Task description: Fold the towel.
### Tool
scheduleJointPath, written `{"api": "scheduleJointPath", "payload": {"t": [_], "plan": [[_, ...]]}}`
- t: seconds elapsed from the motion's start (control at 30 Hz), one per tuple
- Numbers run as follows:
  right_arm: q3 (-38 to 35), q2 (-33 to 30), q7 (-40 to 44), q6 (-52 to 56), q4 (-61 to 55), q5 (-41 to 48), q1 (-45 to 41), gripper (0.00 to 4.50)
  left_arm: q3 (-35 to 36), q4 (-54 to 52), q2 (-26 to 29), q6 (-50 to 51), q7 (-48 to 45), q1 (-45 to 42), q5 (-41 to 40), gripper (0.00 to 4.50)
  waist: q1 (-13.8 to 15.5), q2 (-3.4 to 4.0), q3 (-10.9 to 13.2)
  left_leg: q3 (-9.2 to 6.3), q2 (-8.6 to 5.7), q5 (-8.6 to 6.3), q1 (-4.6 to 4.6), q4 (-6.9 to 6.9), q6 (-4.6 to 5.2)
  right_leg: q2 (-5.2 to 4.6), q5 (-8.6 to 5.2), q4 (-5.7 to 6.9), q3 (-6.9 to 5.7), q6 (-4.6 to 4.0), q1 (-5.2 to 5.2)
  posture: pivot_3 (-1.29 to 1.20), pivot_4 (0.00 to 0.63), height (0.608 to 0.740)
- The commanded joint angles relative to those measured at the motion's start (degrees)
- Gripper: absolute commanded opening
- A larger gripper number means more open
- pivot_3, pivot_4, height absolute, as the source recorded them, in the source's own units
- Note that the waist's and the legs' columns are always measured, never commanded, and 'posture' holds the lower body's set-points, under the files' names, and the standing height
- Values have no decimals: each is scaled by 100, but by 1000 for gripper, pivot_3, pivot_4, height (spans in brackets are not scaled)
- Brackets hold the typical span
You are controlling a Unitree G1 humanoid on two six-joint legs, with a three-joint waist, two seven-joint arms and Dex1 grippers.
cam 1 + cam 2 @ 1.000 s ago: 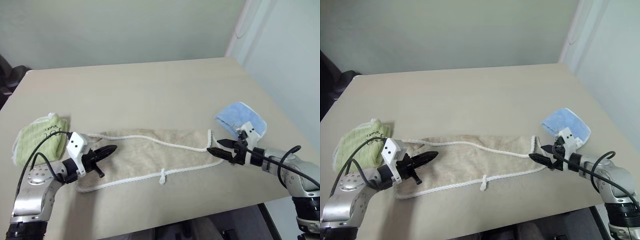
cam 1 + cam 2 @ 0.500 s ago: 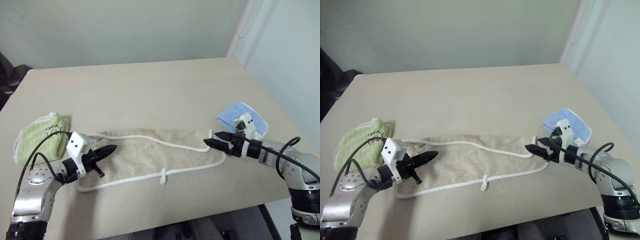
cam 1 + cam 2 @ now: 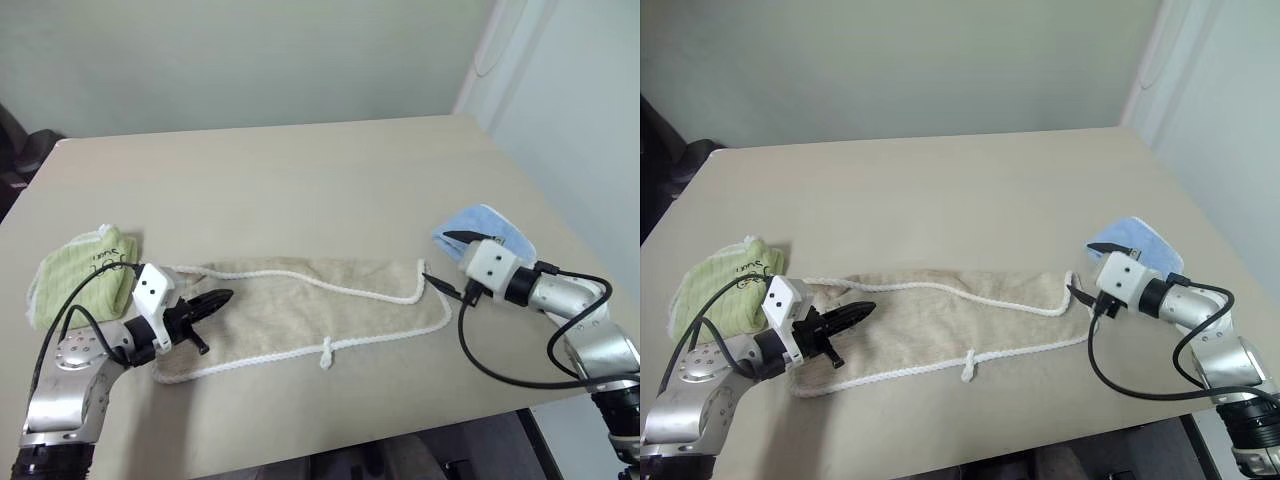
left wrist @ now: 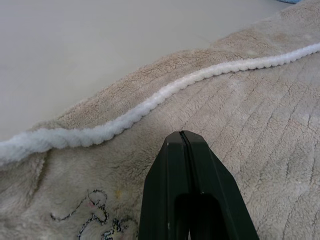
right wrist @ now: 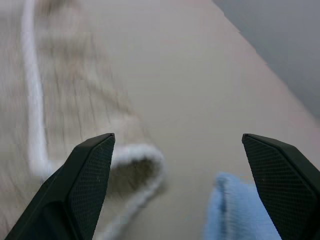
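- The towel [image 3: 300,310] is one long beige terry cloth with a looped pile. It lies flat along the near part of the table [image 3: 300,180], lengthwise from left to right.
- A white twisted cord [image 4: 150,102] borders the towel. Part of it runs in a wavy line across the upper face, which indicates a folded-over layer. A small white loop [image 3: 324,353] projects from the near long edge.
- The left wrist view shows dark stitched lettering [image 4: 95,220] on the pile.
- The left gripper [image 3: 215,300] is clenched, its two black fingers pressed together into one wedge. It sits over the towel's left end with nothing between the fingers. Contact with the pile cannot be determined.
- The right gripper [image 3: 452,262] is spread wide and released, grasping nothing. It sits just off the towel's right end, between the towel and the blue cloth [image 3: 490,228].
- The right-end corner of the towel curls upward [image 5: 135,170].
- Cloth count: three. One towel; one green folded cloth [image 3: 75,275] with black writing at the left; one light-blue folded cloth at the right.
- The table surface is smooth, matte and light tan. The far half is open room. The towel's near edge lies near the table's front edge.
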Motion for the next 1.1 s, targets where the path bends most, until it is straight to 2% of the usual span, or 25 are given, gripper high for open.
{"api": "scheduleJointPath", "payload": {"t": [0.03, 0.23, 0.63, 0.77, 0.87, 1.1], "plan": [[111, -204, 285, -1081, 304, -367, -100, 4301, 68, -157, 66, 4, -26, -39, -14, 0, -1, 0, 0, 0, 0, 0, 0, 0, 0, 0, 0, 0, 0, 0, 0, 0, 150, 740], [447, -184, 411, -1948, 698, -889, -388, 4301, 57, -152, 68, 14, -32, -62, -12, 0, -8, 0, 0, 1, 1, 11, 3, 1, 19, 1, 0, -1, 0, 2, 4, 0, 150, 740], [881, 61, -101, -3014, 1678, -2127, -1087, 4301, 61, -174, 49, 11, 15, -40, 4, 0, -14, 0, 0, 0, 3, 21, 8, -1, 39, 0, 27, -3, -1, 7, 7, 0, 150, 740], [911, 190, -295, -3216, 1937, -2239, -1328, 4301, 79, -191, 44, 13, 39, -7, 2, 0, -20, 0, 0, 0, 3, 21, 8, -1, 39, 0, 29, -3, -1, 7, 6, 0, 150, 740], [914, 260, -291, -3304, 1982, -2165, -1389, 3777, 76, -193, 36, 11, 57, -7, 6, 0, -23, 0, 0, 0, 3, 21, 9, -1, 39, 1, 32, -4, -1, 5, 6, 0, 150, 740], [889, 264, -174, -3307, 1917, -1994, -1266, 1323, 64, -177, 24, -7, 70, -21, 11, 0, -20, 0, 0, 0, 4, 20, 8, -1, 36, 0, 32, -6, -2, 5, 7, 0, 150, 740]]}}
